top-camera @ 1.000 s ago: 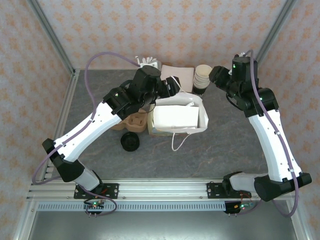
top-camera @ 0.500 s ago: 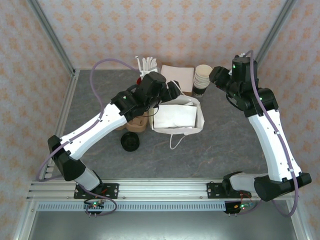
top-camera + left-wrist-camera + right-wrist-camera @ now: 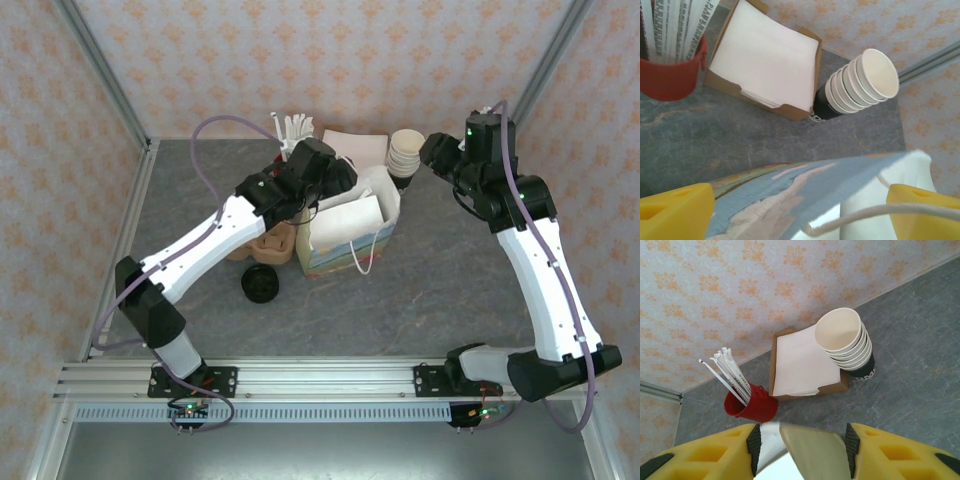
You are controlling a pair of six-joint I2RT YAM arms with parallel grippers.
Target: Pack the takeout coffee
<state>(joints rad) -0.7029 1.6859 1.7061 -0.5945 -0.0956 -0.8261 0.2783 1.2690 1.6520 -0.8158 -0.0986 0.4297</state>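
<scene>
The paper bag (image 3: 348, 238), white inside with blue and coloured sides, stands upright at mid-table. My left gripper (image 3: 345, 180) is at its back rim. In the left wrist view the yellow fingers are wide apart, with the bag's blue wall (image 3: 805, 195) and a cord handle across the gap (image 3: 800, 222). My right gripper (image 3: 425, 152) hovers to the right of the cups, clear of the bag. It is open, with nothing between its pads (image 3: 799, 455). The takeout coffee is hidden from view.
A stack of cream cups (image 3: 405, 150) (image 3: 845, 340), a cardboard box of napkins (image 3: 355, 148) (image 3: 765, 55) and a red cup of straws (image 3: 292, 135) (image 3: 750, 402) line the back. A brown carrier (image 3: 268, 242) and a black disc (image 3: 260, 283) lie left of the bag.
The bag was already upright and open; it still stands upright. My left gripper has come down at the bag's rim. The right arm has stayed put.
</scene>
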